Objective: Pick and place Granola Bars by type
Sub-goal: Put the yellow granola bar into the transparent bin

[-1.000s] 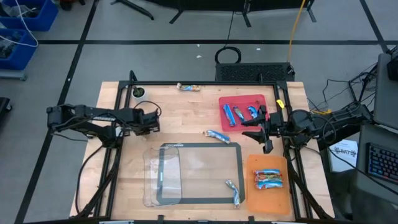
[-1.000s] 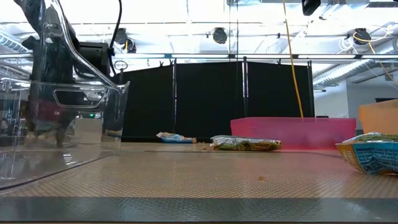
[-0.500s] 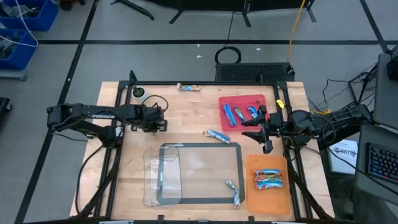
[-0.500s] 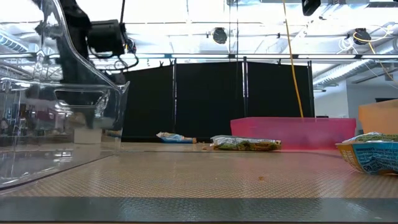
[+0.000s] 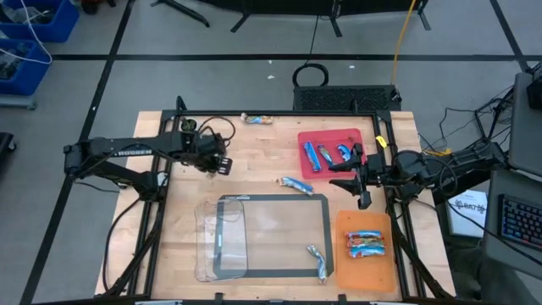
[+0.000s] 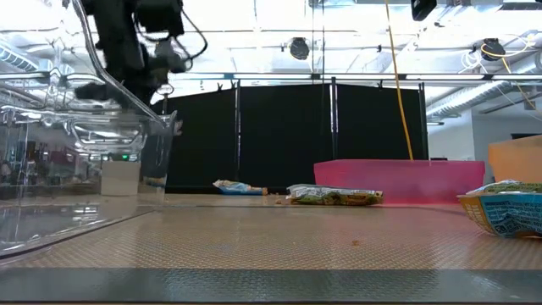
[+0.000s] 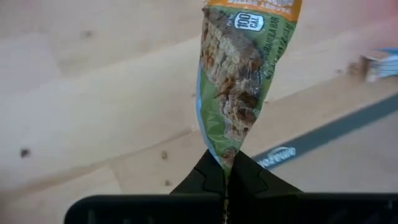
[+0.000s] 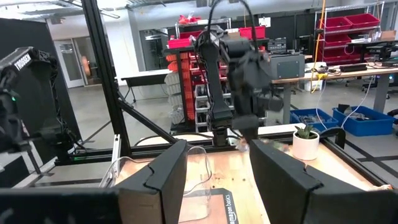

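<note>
A tan-green bar (image 7: 245, 74) is pinched by its tip in the closed left gripper (image 7: 225, 176) above the table's ten-o'clock area and is best lowered gently into the clear bin (image 5: 222, 246), while the right gripper (image 5: 362, 182) waits spread at three o'clock.

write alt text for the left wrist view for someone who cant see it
The left gripper is shut on the bottom end of a green and orange granola bar, pinching the wrapper so the bar stands out in front of the camera. Behind it is the light wooden table, with the dark edge of a mat at one side.
</note>
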`<action>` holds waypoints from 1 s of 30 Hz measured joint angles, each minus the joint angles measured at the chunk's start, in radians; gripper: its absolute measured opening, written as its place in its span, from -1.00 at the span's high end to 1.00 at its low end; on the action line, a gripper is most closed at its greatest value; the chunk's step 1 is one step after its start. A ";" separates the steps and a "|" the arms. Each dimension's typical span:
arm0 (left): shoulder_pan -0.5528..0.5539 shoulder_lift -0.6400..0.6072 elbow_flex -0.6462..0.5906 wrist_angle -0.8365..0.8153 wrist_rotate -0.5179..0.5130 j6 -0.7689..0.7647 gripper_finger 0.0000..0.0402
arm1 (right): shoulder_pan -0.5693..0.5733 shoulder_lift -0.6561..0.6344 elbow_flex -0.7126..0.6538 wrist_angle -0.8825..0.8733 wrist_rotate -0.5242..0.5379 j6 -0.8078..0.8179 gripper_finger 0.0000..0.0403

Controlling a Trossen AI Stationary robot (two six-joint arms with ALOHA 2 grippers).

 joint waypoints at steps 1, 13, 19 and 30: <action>0.000 0.000 0.030 -0.017 -0.003 0.021 0.99 | 0.000 0.000 0.000 0.000 0.000 0.000 0.17; -0.052 0.000 0.481 -0.300 0.001 0.294 0.99 | 0.000 0.000 0.000 0.000 0.000 0.000 0.17; -0.082 -0.001 0.684 -0.487 -0.031 0.325 0.99 | 0.000 0.000 0.000 0.000 0.000 0.000 0.17; -0.140 -0.001 0.844 -0.590 0.038 0.518 0.99 | 0.000 0.000 0.000 0.005 0.000 0.000 0.17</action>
